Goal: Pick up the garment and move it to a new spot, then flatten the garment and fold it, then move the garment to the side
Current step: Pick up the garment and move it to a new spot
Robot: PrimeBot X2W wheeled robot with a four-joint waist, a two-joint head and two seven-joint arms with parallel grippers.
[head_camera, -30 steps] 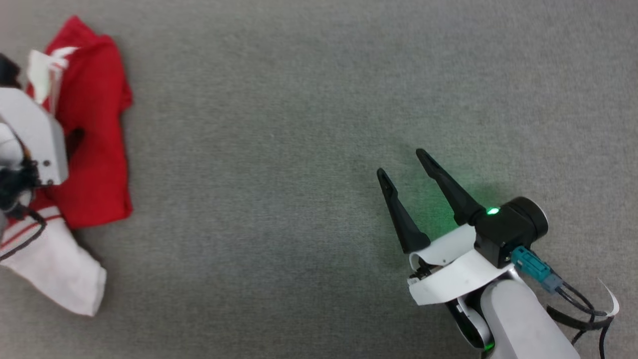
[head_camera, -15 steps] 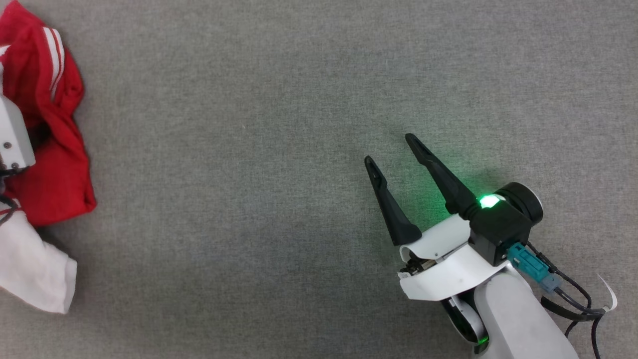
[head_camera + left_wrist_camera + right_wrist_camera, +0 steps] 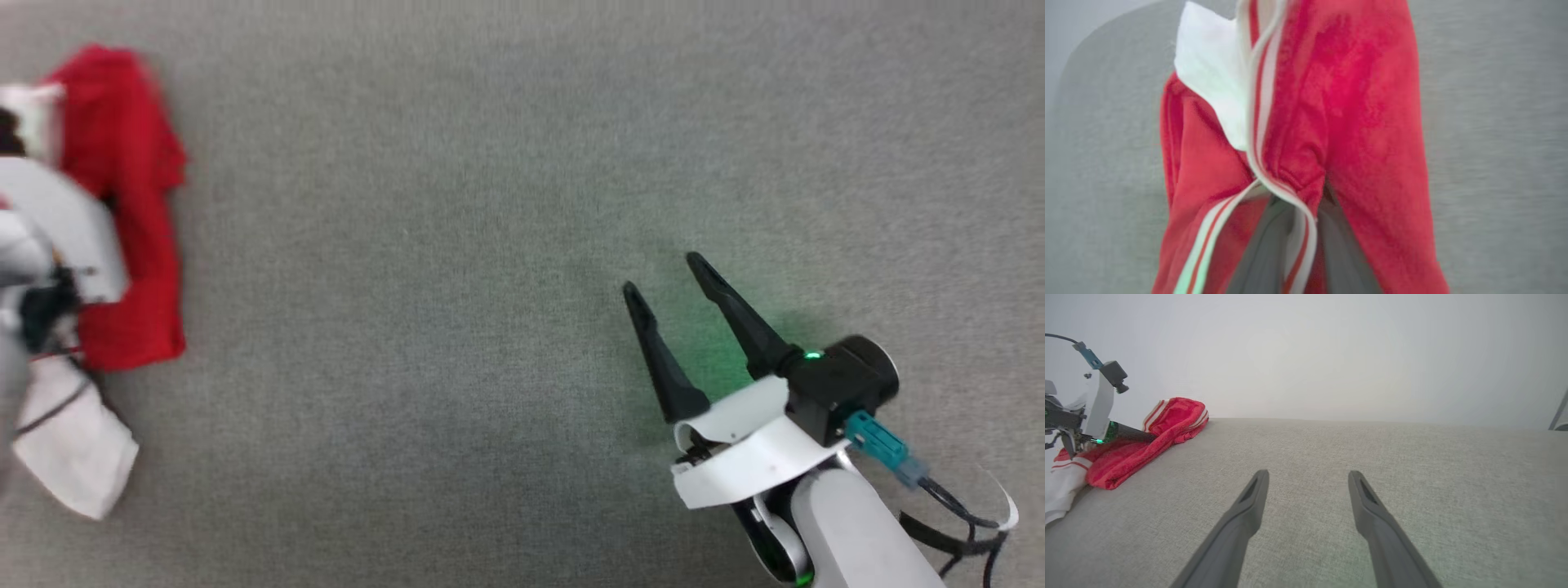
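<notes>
The garment (image 3: pixel 122 204) is a crumpled red shirt with a white sleeve (image 3: pixel 73 457), lying at the far left of the grey cloth surface. My left wrist housing (image 3: pixel 65 229) sits over it and hides the fingers there. In the left wrist view my left gripper (image 3: pixel 1300 196) is shut on a bunched fold of the garment (image 3: pixel 1363 122), with red-and-white striped trim (image 3: pixel 1257 102) running between the fingers. The right wrist view shows a dark left finger (image 3: pixel 1133 436) buried in the red cloth (image 3: pixel 1167 420). My right gripper (image 3: pixel 661 273) (image 3: pixel 1308 473) hovers open and empty, far to the garment's right.
Grey fabric surface (image 3: pixel 424 286) spreads between the garment and my right arm. Its far edge (image 3: pixel 1372 422) meets a pale wall in the right wrist view. Cables (image 3: pixel 955 506) hang from my right wrist at the lower right.
My left gripper has closed on the garment's fold, and the red cloth has bunched up narrower. The head camera has shifted. My right gripper stays open in about the same place.
</notes>
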